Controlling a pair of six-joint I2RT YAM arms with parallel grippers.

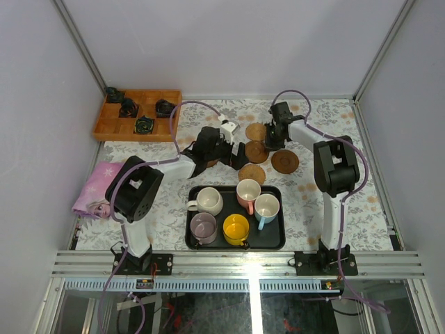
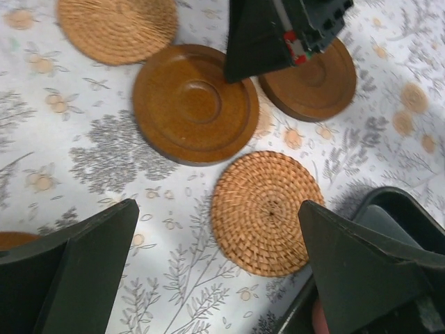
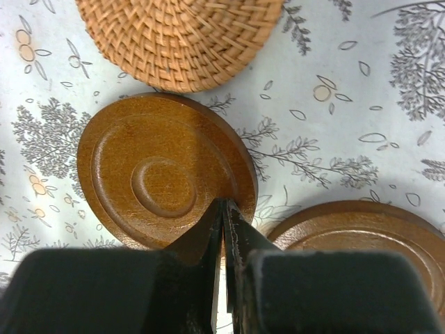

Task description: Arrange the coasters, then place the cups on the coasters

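Observation:
Four coasters lie in a cluster behind the black tray [image 1: 278,238]: a woven one [image 1: 256,131], a wooden one [image 1: 256,152], a wooden one [image 1: 284,161] and a woven one [image 1: 252,173]. My right gripper [image 3: 224,203] is shut, its tips resting on the near rim of the wooden coaster [image 3: 163,177]. My left gripper [image 2: 217,209] hangs open above the cloth beside the woven coaster [image 2: 268,212], holding nothing. The edge of another coaster [image 2: 10,240] shows by its left finger. In the tray stand the cream [image 1: 208,200], pink-handled [image 1: 247,191], blue-handled [image 1: 266,207], lilac [image 1: 203,226] and yellow [image 1: 236,228] cups.
A wooden compartment box [image 1: 138,115] with black items sits at the back left. A pink cloth [image 1: 94,188] lies at the left edge. Both arms reach close together over the coaster cluster. White walls enclose the table.

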